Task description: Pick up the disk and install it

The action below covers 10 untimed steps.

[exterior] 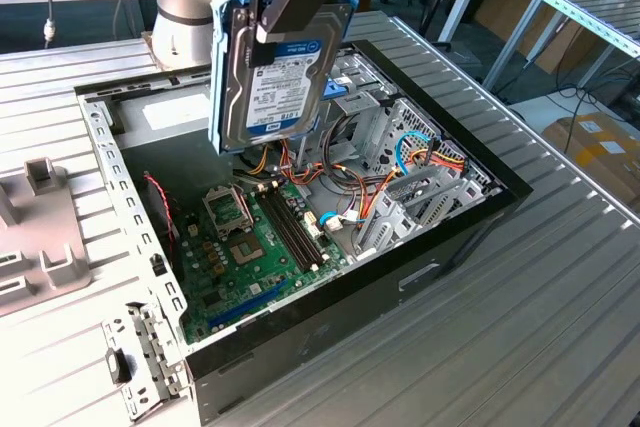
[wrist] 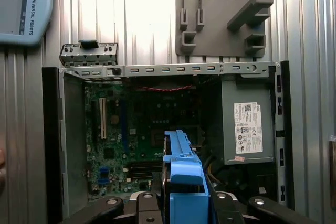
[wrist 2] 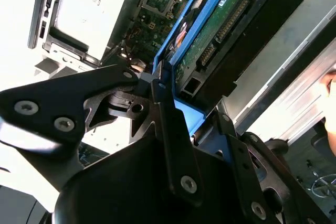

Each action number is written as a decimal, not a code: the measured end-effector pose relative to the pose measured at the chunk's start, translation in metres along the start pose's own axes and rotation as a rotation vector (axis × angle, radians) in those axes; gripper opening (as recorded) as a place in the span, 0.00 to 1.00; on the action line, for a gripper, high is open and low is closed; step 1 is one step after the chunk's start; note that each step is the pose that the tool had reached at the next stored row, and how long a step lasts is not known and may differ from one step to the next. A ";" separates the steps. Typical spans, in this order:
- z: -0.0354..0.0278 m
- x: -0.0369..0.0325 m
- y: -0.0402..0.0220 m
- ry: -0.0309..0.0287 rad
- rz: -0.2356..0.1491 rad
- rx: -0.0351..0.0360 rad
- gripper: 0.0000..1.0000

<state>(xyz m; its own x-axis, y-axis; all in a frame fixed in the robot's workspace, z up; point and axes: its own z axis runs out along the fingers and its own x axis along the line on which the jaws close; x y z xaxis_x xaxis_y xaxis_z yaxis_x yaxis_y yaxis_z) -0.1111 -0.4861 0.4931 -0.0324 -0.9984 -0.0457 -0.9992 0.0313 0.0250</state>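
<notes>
The disk (exterior: 278, 82) hangs upright above the open computer case (exterior: 470, 217), its labelled face toward the exterior view and bright blue rails along its edges. My gripper (exterior: 285, 7) is shut on its upper end, black fingers clamping both flat sides. In the second wrist view the disk (wrist 2: 220, 30) shows its green circuit-board side, with the gripper (wrist 2: 157, 85) closed on the blue rail. In the first wrist view the disk's blue end (wrist: 181, 182) sits between the fingers (wrist: 144, 203), above the motherboard (wrist: 152, 124).
Inside the case lie the green motherboard (exterior: 250, 247), a metal drive cage (exterior: 405, 142) with coloured cables, and a grey power supply (wrist: 247, 124). A grey fixture plate (exterior: 40, 247) lies on the ribbed table at the exterior view's left. A person's hand (wrist 2: 331, 85) is at the picture's edge.
</notes>
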 end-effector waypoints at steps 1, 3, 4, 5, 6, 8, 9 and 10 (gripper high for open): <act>0.0000 0.0016 -0.0001 -0.0001 0.000 0.0000 0.37; 0.0000 0.0036 -0.0001 -0.0001 0.000 0.0001 0.37; -0.0001 0.0047 -0.0002 -0.0001 0.000 0.0000 0.37; -0.0001 0.0056 -0.0002 -0.0001 0.000 0.0001 0.37; -0.0001 0.0067 -0.0002 -0.0001 0.000 0.0000 0.37; -0.0001 0.0085 -0.0003 -0.0001 0.000 0.0000 0.37; -0.0001 0.0094 -0.0003 -0.0001 0.000 0.0001 0.37; -0.0001 0.0111 -0.0003 0.0000 0.000 0.0000 0.37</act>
<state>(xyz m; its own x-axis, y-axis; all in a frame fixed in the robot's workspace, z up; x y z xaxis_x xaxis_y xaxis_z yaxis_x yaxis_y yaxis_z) -0.1111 -0.4972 0.4927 -0.0324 -0.9984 -0.0458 -0.9992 0.0313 0.0250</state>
